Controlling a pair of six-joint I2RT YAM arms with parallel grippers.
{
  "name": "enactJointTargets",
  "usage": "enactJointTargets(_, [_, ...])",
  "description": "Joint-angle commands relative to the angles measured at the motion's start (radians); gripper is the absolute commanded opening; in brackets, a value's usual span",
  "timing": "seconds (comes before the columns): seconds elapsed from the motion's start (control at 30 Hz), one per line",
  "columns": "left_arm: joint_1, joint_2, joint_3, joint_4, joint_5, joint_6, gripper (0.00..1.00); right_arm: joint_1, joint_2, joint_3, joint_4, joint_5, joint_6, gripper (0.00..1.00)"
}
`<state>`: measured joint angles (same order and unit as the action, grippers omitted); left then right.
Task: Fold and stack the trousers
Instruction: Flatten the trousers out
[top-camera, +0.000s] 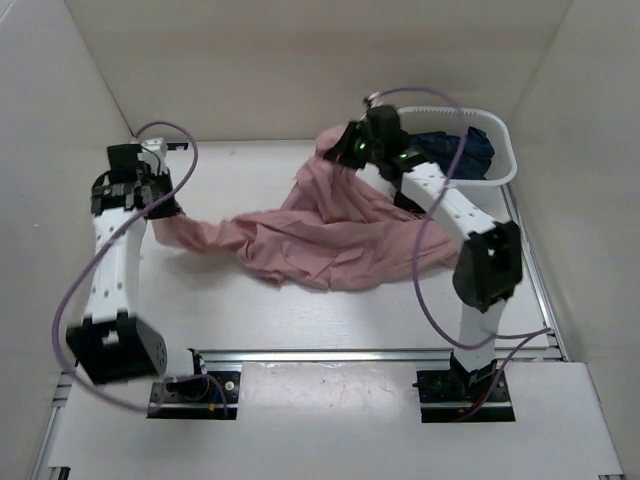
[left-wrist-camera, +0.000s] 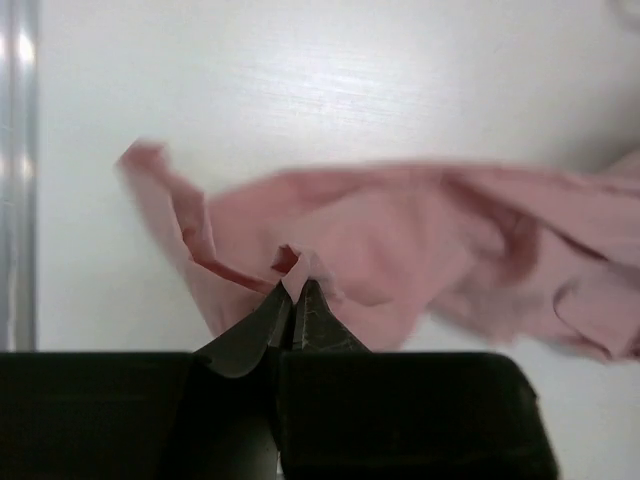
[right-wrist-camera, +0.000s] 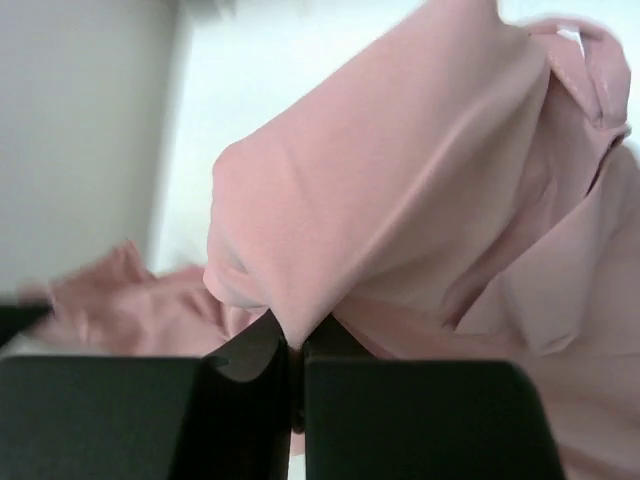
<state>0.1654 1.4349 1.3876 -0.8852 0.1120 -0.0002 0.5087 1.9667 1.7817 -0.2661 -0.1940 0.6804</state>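
Dusty-pink trousers (top-camera: 320, 240) lie crumpled across the middle of a white table (top-camera: 250, 310), strung between two robot arms. Most of the cloth rests in loose folds at the centre of the table. One narrow end trails to the left side, and another part rises in a peak at the far middle.

At the left end, the left gripper (left-wrist-camera: 295, 290) points down at the table, its two dark fingers clenched on a small fold of the pink cloth near its edge. At the far middle, the right gripper (right-wrist-camera: 295, 335) is clenched on the raised part of the trousers, and the fabric hangs over and around its fingers in a smooth hood.

Just beside the right gripper, at the far right corner of the table, stands a white plastic basket (top-camera: 505, 160). A dark blue garment (top-camera: 460, 150) lies bunched inside it. Thin purple cables (top-camera: 425, 290) loop along both white arms. Plain white walls (top-camera: 300, 60) enclose the table on three sides.
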Motion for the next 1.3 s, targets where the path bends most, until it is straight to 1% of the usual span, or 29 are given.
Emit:
enactJointTargets(0.0, [0.008, -0.186, 0.016, -0.214, 0.004, 0.000, 0.14, -0.032, -0.106, 0.066, 0.274, 0.246, 0.090, 0.00])
enactJointTargets(0.03, [0.008, -0.215, -0.005, -0.240, 0.005, 0.000, 0.14, -0.032, -0.059, 0.146, 0.095, 0.246, 0.081, 0.03])
enactJointTargets(0.07, [0.008, -0.241, -0.031, -0.257, 0.005, 0.000, 0.14, -0.032, 0.001, 0.244, -0.009, 0.237, 0.080, 0.24])
enactJointTargets(0.1, [0.008, -0.289, -0.057, -0.270, -0.020, 0.000, 0.14, -0.032, 0.140, 0.444, -0.100, 0.199, 0.058, 0.42])
enactJointTargets(0.13, [0.008, -0.309, -0.118, -0.282, -0.032, 0.000, 0.14, -0.032, 0.209, 0.537, -0.234, 0.139, 0.045, 0.68])
enactJointTargets(0.17, [0.008, -0.327, -0.148, -0.282, -0.044, 0.000, 0.14, -0.032, 0.330, 0.614, -0.292, 0.025, 0.036, 0.99])
enactJointTargets(0.2, [0.008, -0.359, -0.175, -0.282, -0.069, 0.000, 0.14, -0.032, 0.369, 0.716, -0.355, -0.005, 0.036, 0.99])
enactJointTargets(0.23, [0.008, -0.372, -0.226, -0.282, -0.081, 0.000, 0.14, -0.032, 0.391, 0.717, -0.424, -0.031, 0.036, 0.99])
enactJointTargets(0.27, [0.017, -0.383, -0.248, -0.268, -0.092, 0.000, 0.14, -0.032, 0.382, 0.694, -0.445, -0.048, 0.036, 0.99])
enactJointTargets(0.33, [0.040, -0.395, -0.285, -0.250, -0.135, 0.000, 0.14, -0.032, 0.318, 0.540, -0.446, -0.038, -0.010, 0.99])
enactJointTargets(0.37, [0.052, -0.404, -0.285, -0.224, -0.149, 0.000, 0.14, -0.032, 0.231, 0.482, -0.446, -0.010, -0.036, 0.99])
enactJointTargets(0.43, [0.080, -0.404, -0.294, -0.187, -0.199, 0.000, 0.14, -0.022, 0.143, 0.350, -0.472, 0.063, -0.108, 0.99])
enactJointTargets(0.47, [0.089, -0.404, -0.285, -0.148, -0.213, 0.000, 0.14, -0.022, 0.064, 0.319, -0.526, 0.138, -0.125, 0.99])
enactJointTargets(0.5, [0.100, -0.395, -0.276, -0.129, -0.225, 0.000, 0.14, -0.022, 0.025, 0.289, -0.565, 0.183, -0.137, 0.99])
enactJointTargets(0.53, [0.109, -0.384, -0.254, -0.111, -0.248, 0.000, 0.14, -0.022, -0.014, 0.218, -0.603, 0.227, -0.137, 0.99])
enactJointTargets(0.57, [0.109, -0.384, -0.254, -0.094, -0.264, 0.000, 0.14, -0.022, -0.096, 0.165, -0.664, 0.270, -0.137, 0.99])
enactJointTargets(0.6, [0.109, -0.384, -0.243, -0.062, -0.274, 0.000, 0.14, -0.022, -0.141, 0.103, -0.685, 0.368, -0.115, 0.99])
enactJointTargets(0.63, [0.109, -0.375, -0.243, -0.048, -0.293, 0.000, 0.14, -0.022, -0.234, -0.054, -0.694, 0.407, -0.052, 0.99])
enactJointTargets(0.7, [0.109, -0.375, -0.243, -0.038, -0.304, 0.000, 0.14, -0.054, -0.323, -0.235, -0.645, 0.432, 0.022, 0.99])
enactJointTargets(0.73, [0.109, -0.366, -0.243, -0.028, -0.320, 0.000, 0.14, -0.067, -0.388, -0.390, -0.612, 0.432, 0.086, 0.99])
enactJointTargets(0.83, [0.109, -0.366, -0.223, -0.028, -0.334, 0.000, 0.14, -0.140, -0.422, -0.524, -0.503, 0.421, 0.177, 0.99])
enactJointTargets(0.87, [0.109, -0.366, -0.223, -0.028, -0.345, 0.000, 0.14, -0.156, -0.422, -0.553, -0.483, 0.444, 0.192, 0.99])
enactJointTargets(0.9, [0.109, -0.376, -0.223, -0.028, -0.360, 0.000, 0.14, -0.177, -0.422, -0.553, -0.438, 0.471, 0.192, 0.99])
enactJointTargets(0.93, [0.109, -0.376, -0.223, -0.018, -0.373, 0.000, 0.14, -0.177, -0.390, -0.553, -0.418, 0.548, 0.192, 0.99])
enactJointTargets(1.03, [0.109, -0.410, -0.243, 0.006, -0.437, 0.000, 0.14, -0.177, -0.298, -0.472, -0.386, 0.654, 0.183, 0.99])
enactJointTargets(1.07, [0.109, -0.419, -0.243, 0.006, -0.458, 0.000, 0.14, -0.177, -0.270, -0.419, -0.386, 0.683, 0.183, 0.99])
enactJointTargets(1.17, [0.109, -0.445, -0.269, 0.028, -0.501, 0.000, 0.14, -0.177, -0.149, -0.340, -0.452, 0.695, 0.183, 0.99])
enactJointTargets(1.2, [0.109, -0.455, -0.283, 0.044, -0.543, 0.000, 0.14, -0.177, -0.096, -0.303, -0.496, 0.696, 0.197, 0.99])
enactJointTargets(1.27, [0.109, -0.464, -0.292, 0.063, -0.584, 0.000, 0.14, -0.177, -0.062, -0.309, -0.513, 0.685, 0.215, 0.99])
